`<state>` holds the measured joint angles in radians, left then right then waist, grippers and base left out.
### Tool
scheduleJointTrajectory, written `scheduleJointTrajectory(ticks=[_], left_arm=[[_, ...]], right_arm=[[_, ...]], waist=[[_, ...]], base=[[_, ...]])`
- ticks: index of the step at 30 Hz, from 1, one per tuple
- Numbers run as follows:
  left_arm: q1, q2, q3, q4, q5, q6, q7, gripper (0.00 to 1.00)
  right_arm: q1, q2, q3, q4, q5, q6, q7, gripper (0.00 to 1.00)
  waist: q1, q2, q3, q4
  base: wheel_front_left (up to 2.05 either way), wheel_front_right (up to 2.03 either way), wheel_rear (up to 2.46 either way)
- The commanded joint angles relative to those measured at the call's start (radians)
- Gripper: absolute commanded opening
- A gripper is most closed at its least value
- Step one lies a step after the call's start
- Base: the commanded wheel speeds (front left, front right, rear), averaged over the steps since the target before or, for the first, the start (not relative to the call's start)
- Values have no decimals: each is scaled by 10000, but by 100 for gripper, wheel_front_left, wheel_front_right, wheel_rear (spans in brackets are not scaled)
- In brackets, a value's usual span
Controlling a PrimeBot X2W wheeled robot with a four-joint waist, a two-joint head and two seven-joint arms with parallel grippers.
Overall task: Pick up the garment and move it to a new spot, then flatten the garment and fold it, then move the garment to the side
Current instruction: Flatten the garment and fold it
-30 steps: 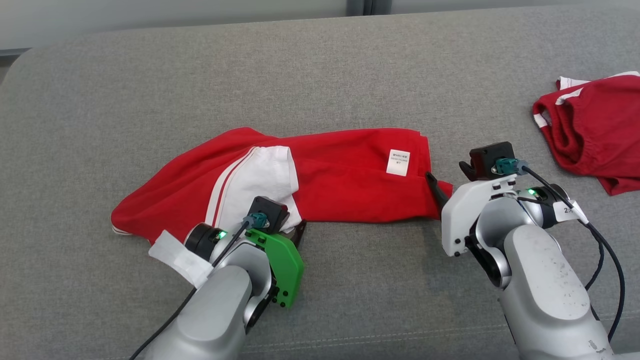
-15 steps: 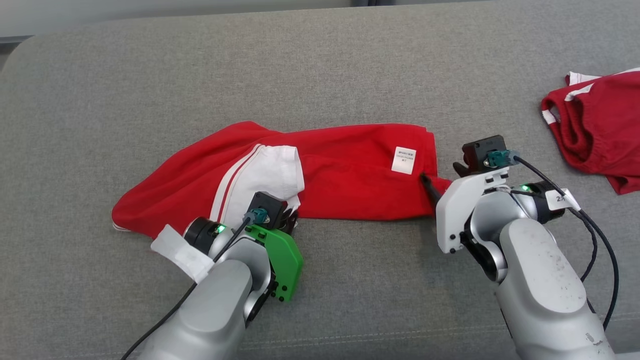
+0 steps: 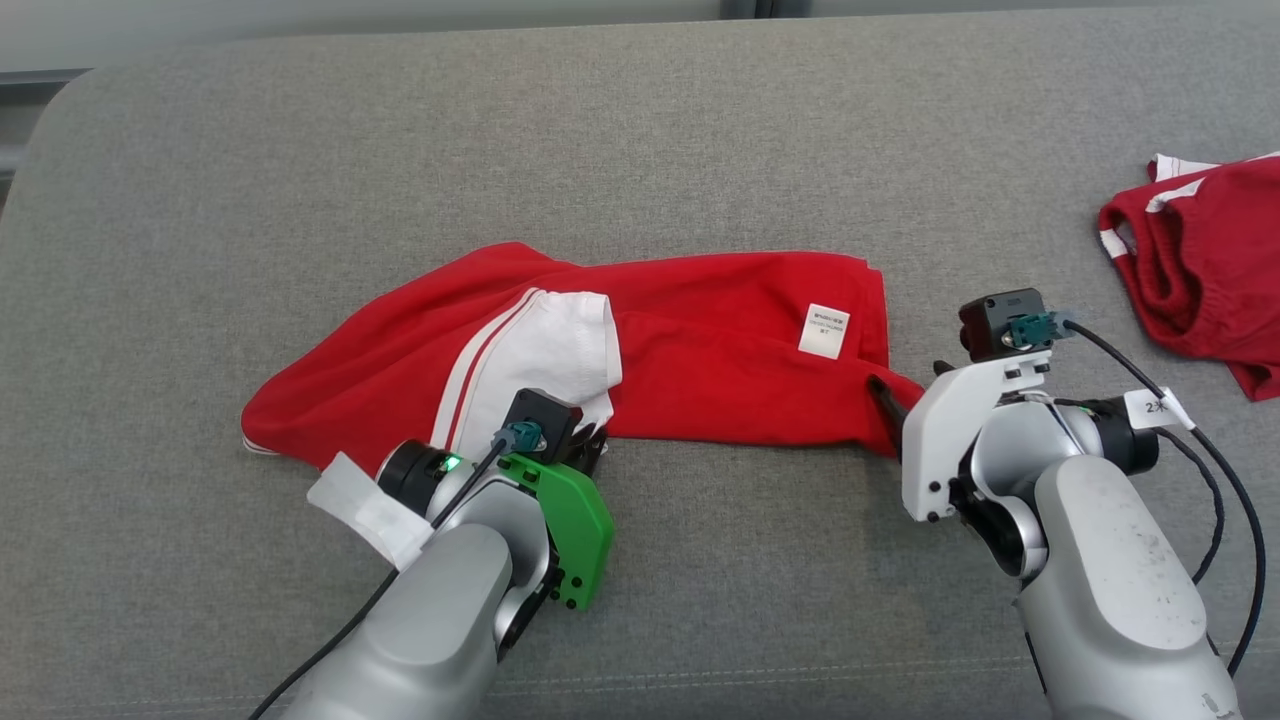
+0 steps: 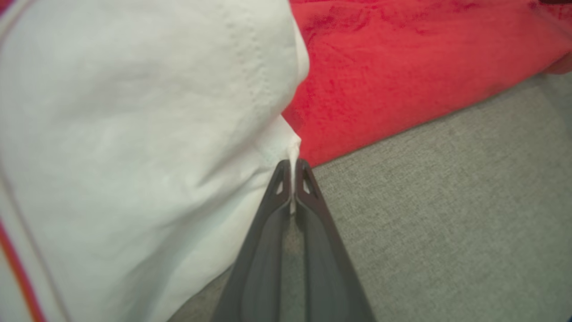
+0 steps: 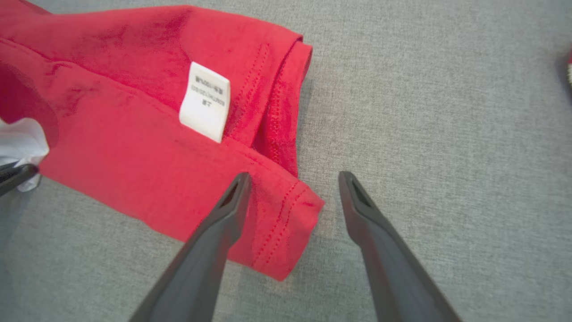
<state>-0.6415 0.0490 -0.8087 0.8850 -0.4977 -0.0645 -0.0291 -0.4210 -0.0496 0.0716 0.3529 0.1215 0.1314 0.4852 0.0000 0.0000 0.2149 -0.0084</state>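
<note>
1. Pinching the white panel (image 4: 134, 134) of the red garment (image 3: 700, 350), the left gripper (image 4: 292, 167) is fully closed, with a sliver of white cloth caught between its tips. A second ago its fingers stood apart at this same edge.
2. The garment lies rumpled across the middle of the grey cushion (image 3: 600, 130), stretched from 9 o'clock to 3 o'clock in the head view. Its white label (image 3: 825, 330) faces up near the 3 o'clock end.
3. The left gripper grips at the garment's 7 o'clock edge.
4. The right gripper (image 5: 295, 179) stays wide open and holds nothing. It straddles the hemmed corner at the garment's 4 o'clock end, one finger over red cloth and the other over bare cushion.
5. A second red garment (image 3: 1200, 270) lies well apart at 3 o'clock.
6. The head camera has shifted slightly, but the garment's place is unchanged.
</note>
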Motion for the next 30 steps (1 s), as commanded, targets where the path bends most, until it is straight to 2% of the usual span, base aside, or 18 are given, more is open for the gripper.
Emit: scheduleJointTrajectory(ticks=[1,3,4,6,8,12,14,15,16,18,21,23,24,25,26,27,29,30], left_arm=[[-114,39,-36,73,-57,66,-39,0],[-134,41,-84,99,-139,78,-60,0],[-146,41,-105,116,-183,95,-81,0],[-186,41,-138,148,-258,121,-95,0],[-231,41,-161,182,-325,157,-127,0],[-323,41,-216,225,-410,174,-170,0],[-358,41,-248,249,-440,203,-186,0],[-369,41,-258,273,-472,224,-187,0],[-388,41,-268,304,-481,239,-208,0],[-434,42,-286,359,-516,235,-225,0],[-473,48,-319,423,-553,230,-266,0],[-492,50,-341,452,-601,233,-307,0],[-507,51,-355,464,-622,236,-319,0],[-524,51,-371,473,-633,235,-312,0],[-529,53,-393,481,-644,232,-322,0],[-528,53,-418,485,-667,232,-318,0],[-536,53,-457,497,-725,231,-327,0],[-538,54,-477,504,-742,236,-336,0]], right_arm=[[152,-17,-103,-65,26,-16,68,100],[232,-17,-285,-126,20,-16,182,98],[270,-19,-329,-126,-23,-16,253,90],[273,-16,-348,-150,-76,-16,310,82],[302,-19,-332,-126,16,-16,379,53],[261,-19,-359,-16,148,-16,459,44],[217,-20,-394,73,212,-16,491,35],[189,-20,-416,109,205,-16,476,36],[165,-22,-437,143,200,-16,466,43],[114,-20,-458,190,166,-16,425,67],[47,-20,-508,281,96,-16,344,77],[-8,-20,-533,386,86,-16,293,79],[-49,-19,-529,441,105,-16,269,75],[-82,-19,-514,497,151,-16,246,57],[-109,-20,-502,548,174,-16,232,47],[-130,-20,-486,602,187,-16,211,42],[-160,-22,-453,690,229,-16,164,26],[-175,-20,-443,729,249,-16,127,25]], waist=[[0,0,-14,19],[0,0,-30,27],[0,0,-34,26],[0,0,-32,21],[0,0,-21,17],[0,0,45,36],[0,0,76,49],[0,0,88,55],[0,0,97,60],[0,0,112,68],[0,0,132,76],[0,0,151,87],[0,0,162,95],[0,0,173,103],[0,0,182,110],[0,0,190,116],[0,0,200,125],[0,0,202,127]], base=[[0,0,0],[0,0,0],[0,0,0],[0,0,0],[0,0,0],[0,0,0],[0,0,0],[0,0,0],[0,0,0],[0,0,0],[0,0,0],[0,0,0],[0,0,0],[0,0,0],[0,0,0],[0,0,0],[0,0,0],[0,0,0]])
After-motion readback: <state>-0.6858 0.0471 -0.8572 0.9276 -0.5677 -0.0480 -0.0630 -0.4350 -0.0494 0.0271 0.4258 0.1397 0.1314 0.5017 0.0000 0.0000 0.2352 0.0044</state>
